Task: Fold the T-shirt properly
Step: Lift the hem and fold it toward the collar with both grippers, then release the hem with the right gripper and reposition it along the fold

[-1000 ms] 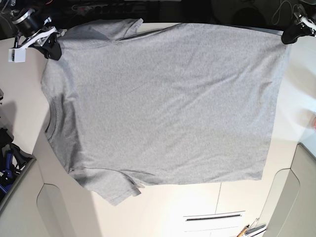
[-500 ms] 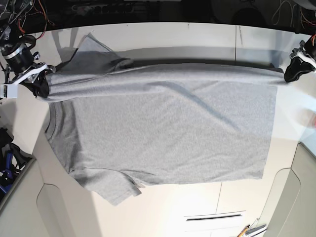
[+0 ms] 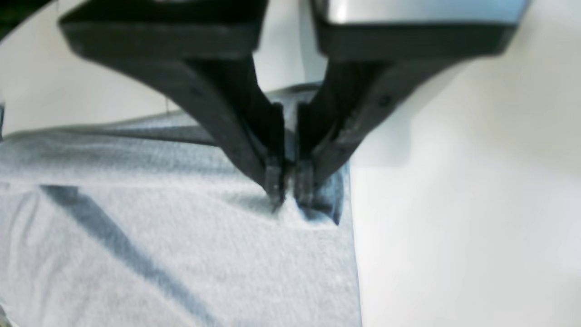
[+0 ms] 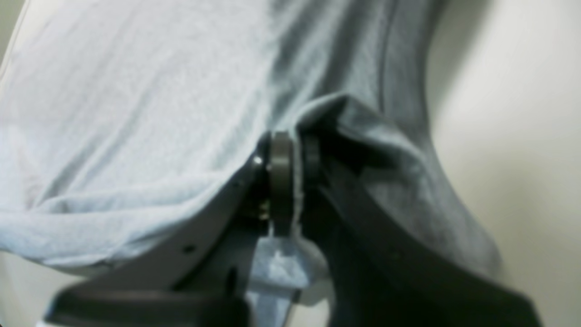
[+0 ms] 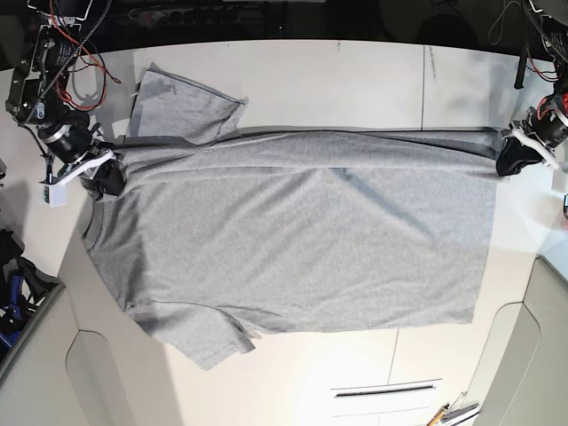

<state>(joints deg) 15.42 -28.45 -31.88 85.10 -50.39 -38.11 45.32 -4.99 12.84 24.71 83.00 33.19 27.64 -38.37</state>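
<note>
we see the t-shirt (image 5: 302,257) lying flat on the tabletop (image 5: 355,71) with its far edge lifted, the jaws of left gripper (image 3: 290,193) and right gripper (image 4: 292,181) each pinching a corner, so uneven pulling could make the fold crooked.

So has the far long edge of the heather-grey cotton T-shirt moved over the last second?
Yes. The heather-grey cotton T-shirt's far edge has come toward the near side of the white table, baring more tabletop.

Black tapered fingers (image 3: 277,181) on the left gripper (image 5: 510,158), right gripper (image 5: 105,176) black with white bracket, red wires at ten o'clock
</note>
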